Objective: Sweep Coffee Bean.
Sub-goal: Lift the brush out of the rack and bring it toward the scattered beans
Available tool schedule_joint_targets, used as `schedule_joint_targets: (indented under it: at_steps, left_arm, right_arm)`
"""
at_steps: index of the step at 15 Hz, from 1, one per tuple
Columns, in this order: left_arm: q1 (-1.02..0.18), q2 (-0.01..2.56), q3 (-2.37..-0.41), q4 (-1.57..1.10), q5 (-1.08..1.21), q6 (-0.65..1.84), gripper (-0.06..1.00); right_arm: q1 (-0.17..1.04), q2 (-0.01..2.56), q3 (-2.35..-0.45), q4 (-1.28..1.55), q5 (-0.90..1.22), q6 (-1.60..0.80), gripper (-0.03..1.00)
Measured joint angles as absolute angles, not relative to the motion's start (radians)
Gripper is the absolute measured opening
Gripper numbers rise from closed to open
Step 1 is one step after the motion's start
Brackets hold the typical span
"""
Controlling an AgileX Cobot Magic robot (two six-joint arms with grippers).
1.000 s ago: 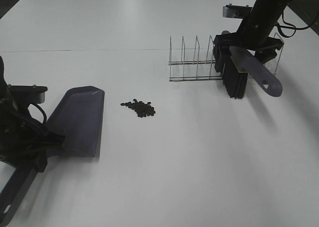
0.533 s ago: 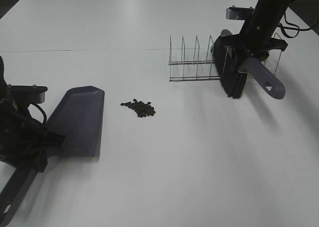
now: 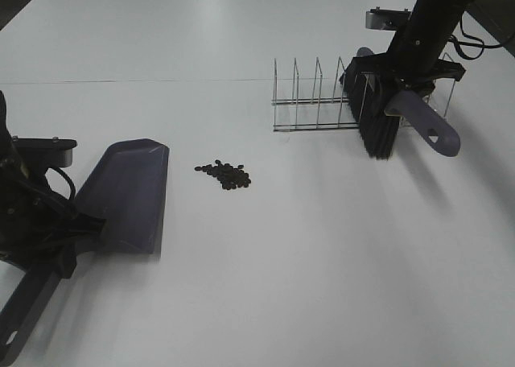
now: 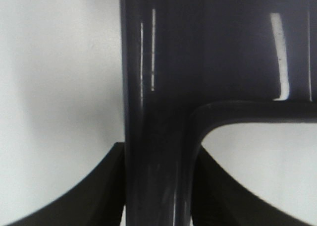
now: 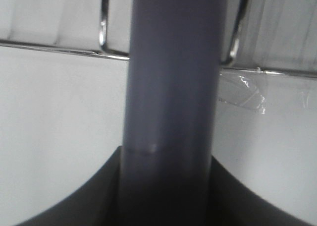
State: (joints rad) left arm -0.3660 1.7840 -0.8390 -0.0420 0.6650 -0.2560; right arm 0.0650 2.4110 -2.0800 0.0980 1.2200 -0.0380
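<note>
The right pincer (image 3: 400, 89) has just snapped shut on the pale lilac-grey handle of the black-bristled plastic brush (image 3: 376, 129), and the brush has tipped a touch at the right end of the thin chrome wire rack (image 3: 310, 103), whose prongs stand just beside its bristles. Over on the left, the left pincer (image 3: 80, 228) is clamped on the handle of the dark slate plastic dustpan (image 3: 129, 191), which rests on the white table (image 3: 322, 270). The little heap of dark coffee beans (image 3: 226, 175) lies between dustpan and rack, nearer the pan's open lip, touching neither.

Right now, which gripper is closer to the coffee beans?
Left. The left gripper, holding the dustpan, sits just left of the beans; the right gripper, holding the brush, is far off at the rack.
</note>
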Motion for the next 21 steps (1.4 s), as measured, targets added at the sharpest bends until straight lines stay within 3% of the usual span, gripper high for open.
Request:
schedule_joint_targets:
  at_steps: [6,12,17,21]
  left_arm:
    - [-0.366,1.784,-0.839,-0.042,0.652,-0.305,0.31]
    - [-0.374,1.804,-0.846,-0.016,0.599,-0.272,0.31]
    - [-0.381,1.923,-0.972,0.000,0.638,-0.230,0.31]
    - [-0.418,1.990,-1.058,0.000,0.705,-0.232,0.31]
  right_arm:
    - [0.066,2.171,-1.855,0.107,1.221,-0.008,0.33]
    - [0.107,1.846,-1.476,0.021,1.112,0.048,0.33]
    - [0.296,1.849,-1.462,-0.204,1.046,0.178,0.33]
    - [0.325,1.936,-1.462,-0.228,1.041,0.201,0.33]
